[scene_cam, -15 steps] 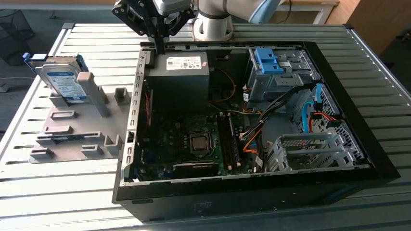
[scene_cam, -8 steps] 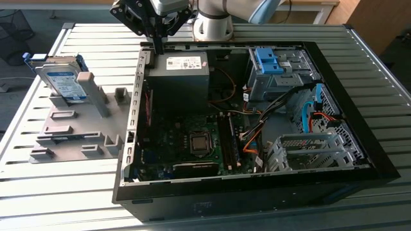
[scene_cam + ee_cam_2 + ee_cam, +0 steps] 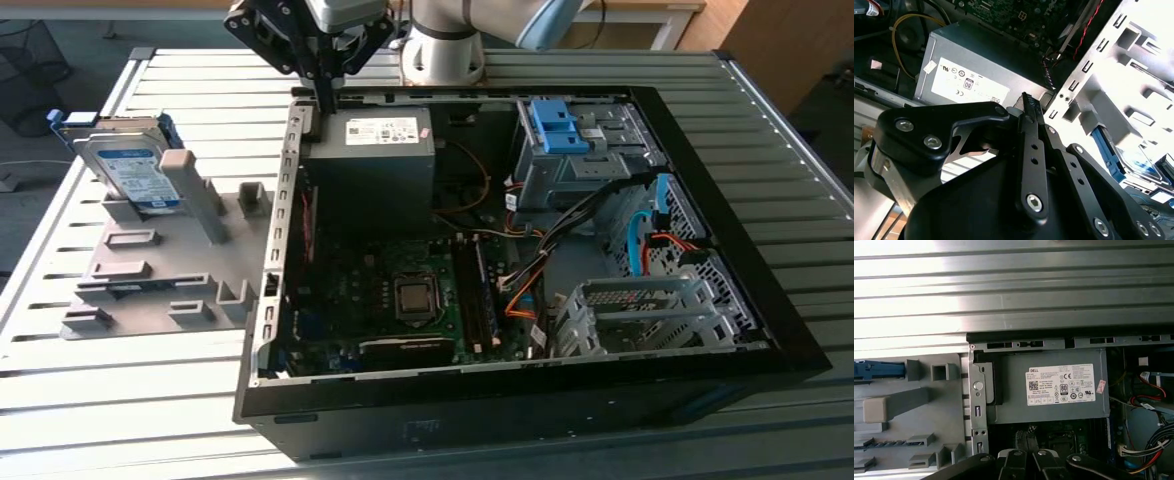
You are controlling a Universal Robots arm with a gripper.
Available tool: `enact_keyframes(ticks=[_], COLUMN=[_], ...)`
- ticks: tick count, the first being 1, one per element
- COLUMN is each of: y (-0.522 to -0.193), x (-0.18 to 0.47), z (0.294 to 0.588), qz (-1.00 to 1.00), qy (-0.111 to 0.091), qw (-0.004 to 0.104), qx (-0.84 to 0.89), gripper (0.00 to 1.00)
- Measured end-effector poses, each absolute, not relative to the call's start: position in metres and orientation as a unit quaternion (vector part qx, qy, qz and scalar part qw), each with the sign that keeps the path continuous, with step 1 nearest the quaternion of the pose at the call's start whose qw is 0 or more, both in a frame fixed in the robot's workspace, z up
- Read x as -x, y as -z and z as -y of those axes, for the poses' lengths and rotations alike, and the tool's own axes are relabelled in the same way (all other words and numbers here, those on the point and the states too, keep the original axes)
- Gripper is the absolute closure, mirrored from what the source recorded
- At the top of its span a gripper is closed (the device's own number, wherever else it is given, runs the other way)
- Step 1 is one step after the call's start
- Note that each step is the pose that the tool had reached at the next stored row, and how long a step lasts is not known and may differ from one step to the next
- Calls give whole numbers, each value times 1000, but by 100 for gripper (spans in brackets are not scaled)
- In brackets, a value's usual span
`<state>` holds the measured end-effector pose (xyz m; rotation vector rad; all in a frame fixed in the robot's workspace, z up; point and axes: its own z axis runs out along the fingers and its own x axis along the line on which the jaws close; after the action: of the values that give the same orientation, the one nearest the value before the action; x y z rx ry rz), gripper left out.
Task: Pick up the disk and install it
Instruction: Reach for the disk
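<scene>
Ribbed silver tabletop (image 3: 120,400) runs under everything you see in the exterior view. An open black computer case (image 3: 787,320) lies on its side across the middle and right of the frame.

Your disk (image 3: 127,165) is outside the case, in the upper left of the exterior view. It stands on edge, leaning back in a slot of the grey fixture (image 3: 147,270) that sits beside the case. Its blue-and-white label faces the camera. You can also spot it in the second wrist view (image 3: 1140,164) and, edge on, as a blue rail in the first wrist view (image 3: 879,370).

The gripper (image 3: 324,100) hangs at the top of the exterior view, left of centre. It sits over the case's far corner, next to the dark-grey power supply (image 3: 371,165) with the white sticker, and well apart from the disk. Whether the tips touch the case rim, you cannot tell. Both wrist views show its fingers (image 3: 1029,130) pressed together with nothing between them.

Inside the case you have the motherboard (image 3: 400,290) at centre, a blue latch piece (image 3: 554,125) at upper right, and a perforated metal drive cage (image 3: 654,315) at lower right.
</scene>
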<state>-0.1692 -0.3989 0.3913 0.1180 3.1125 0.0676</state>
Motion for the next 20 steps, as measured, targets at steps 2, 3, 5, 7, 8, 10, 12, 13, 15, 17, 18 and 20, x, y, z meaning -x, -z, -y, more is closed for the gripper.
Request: enact_keyframes(ticks=[2, 3, 5, 7, 8, 10, 12, 13, 15, 17, 18, 20], y=[-391, -391, -391, -391, -391, -391, -391, -391, -391, -391, -391, -391], x=[170, 171, 171, 172, 173, 173, 174, 175, 175, 176, 177, 177], z=[399, 399, 399, 399, 399, 399, 399, 399, 399, 399, 399, 399], qz=[-999, -999, -999, -999, -999, -999, -999, -999, -999, -999, -999, -999], qy=[-22, -22, -22, -22, -22, -22, -22, -22, -22, -22, -22, -22], qw=[13, 13, 13, 13, 13, 13, 13, 13, 13, 13, 13, 13], qx=[-38, -38, -38, -38, -38, -38, -38, -38, -38, -38, -38, -38], gripper=[89, 89, 89, 89, 89, 89, 89, 89, 89, 89, 89, 89])
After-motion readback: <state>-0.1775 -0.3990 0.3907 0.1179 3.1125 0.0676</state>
